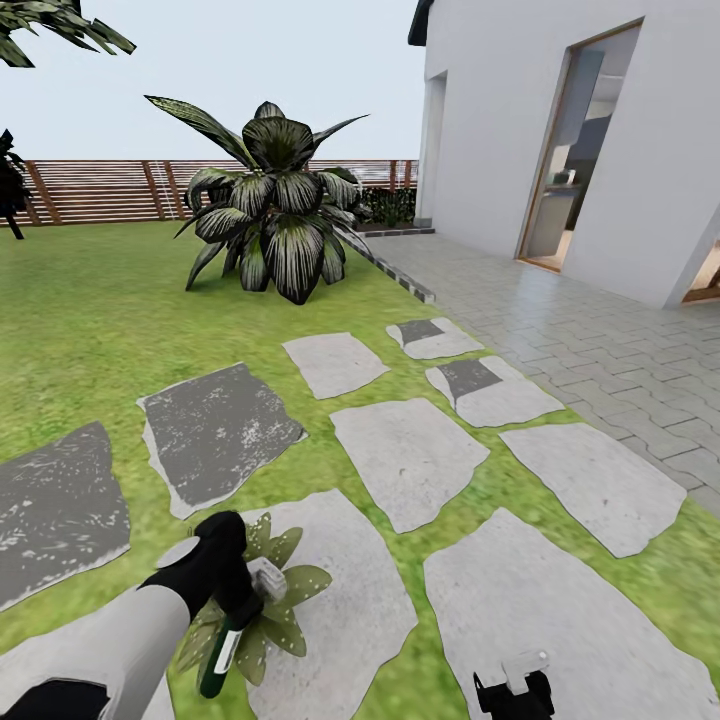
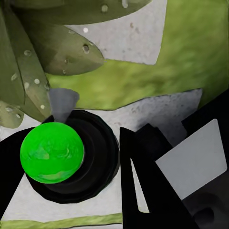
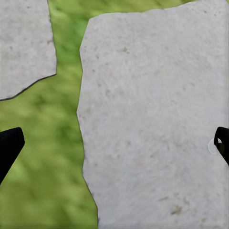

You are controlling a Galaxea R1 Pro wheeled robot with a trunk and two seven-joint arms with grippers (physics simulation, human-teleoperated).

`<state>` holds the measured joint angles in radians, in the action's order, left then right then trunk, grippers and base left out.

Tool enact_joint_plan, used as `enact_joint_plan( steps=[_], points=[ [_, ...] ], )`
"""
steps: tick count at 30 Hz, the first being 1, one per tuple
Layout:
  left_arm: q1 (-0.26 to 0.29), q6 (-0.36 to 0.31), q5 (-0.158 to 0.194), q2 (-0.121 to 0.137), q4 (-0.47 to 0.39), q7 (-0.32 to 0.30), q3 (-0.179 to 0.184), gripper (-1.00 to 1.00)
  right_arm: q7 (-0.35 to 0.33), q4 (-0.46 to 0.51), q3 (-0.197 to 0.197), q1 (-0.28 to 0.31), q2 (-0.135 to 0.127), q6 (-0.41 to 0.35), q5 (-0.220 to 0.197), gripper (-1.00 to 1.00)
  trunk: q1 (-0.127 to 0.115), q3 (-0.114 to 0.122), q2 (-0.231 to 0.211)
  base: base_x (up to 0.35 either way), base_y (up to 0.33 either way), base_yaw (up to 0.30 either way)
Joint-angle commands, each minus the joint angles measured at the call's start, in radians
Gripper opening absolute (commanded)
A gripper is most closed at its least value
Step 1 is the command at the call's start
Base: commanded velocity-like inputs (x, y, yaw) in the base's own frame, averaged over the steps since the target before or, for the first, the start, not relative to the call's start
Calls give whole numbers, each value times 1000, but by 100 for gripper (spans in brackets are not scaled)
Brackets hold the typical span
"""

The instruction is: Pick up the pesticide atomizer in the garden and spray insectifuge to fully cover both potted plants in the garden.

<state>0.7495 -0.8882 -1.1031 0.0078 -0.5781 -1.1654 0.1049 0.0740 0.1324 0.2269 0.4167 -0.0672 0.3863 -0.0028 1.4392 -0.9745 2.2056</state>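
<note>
Currently, left gripper (image 1: 232, 588) clamping one pesticide atomizer (image 1: 222, 650) directly over one potted plant (image 1: 285, 590), droplets sitting on its leaves, plant resting on one of about ten stepping stones (image 1: 410, 455), right gripper (image 1: 513, 688) hanging with jaws spread wide, holding nothing.

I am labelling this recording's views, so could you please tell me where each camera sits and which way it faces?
Head view: high on the robot, facing forward and down over the lawn; left arm holds the atomizer over a potted plant.
Left wrist view: on that arm, facing the atomizer's green cap and wet leaves; both views share them.
Right wrist view: facing down at a stepping stone, fingertips spread.
</note>
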Motion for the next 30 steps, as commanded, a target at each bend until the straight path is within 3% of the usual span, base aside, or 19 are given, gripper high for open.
enact_joint_plan(
  steps=[1, 7, 15, 19, 23, 27, 30],
  points=[
    [1, -7, -7, -4, -3, -5, 5, -100, 7, 0, 8, 1, 0, 2, 0, 100, 0, -1, 0, 0, 0, 0],
    [5, -103, -6, -12, -8, -2, 8, -100, 7, 0, 9, 1, 0, 2, 0, 100, 0, -1, 0, 0, 0, 0],
    [2, -109, -5, -2, -5, -4, 4, -100, 7, 0, 9, 1, 0, 2, 0, 100, 0, -1, 0, 0, 0, 0],
    [13, -107, -5, -1, -7, -14, -65, -100, 7, 0, 9, 1, 0, 2, 0, 100, 0, -1, 0, 0, 0, 0],
    [64, -107, -4, -11, -8, -14, -79, -100, 7, 0, 8, 1, 0, 2, 0, 100, 0, -1, 0, 0, 0, 0],
    [89, -104, -8, -11, -5, -27, -75, -100, 7, 0, 8, 1, 0, 2, 0, 100, 0, -1, 0, 0, 0, 0],
    [98, -86, -17, -5, -6, -105, -36, -100, 7, 0, 8, 1, 0, 2, 0, 100, 0, -1, 0, 0, 0, 0]
  ],
)
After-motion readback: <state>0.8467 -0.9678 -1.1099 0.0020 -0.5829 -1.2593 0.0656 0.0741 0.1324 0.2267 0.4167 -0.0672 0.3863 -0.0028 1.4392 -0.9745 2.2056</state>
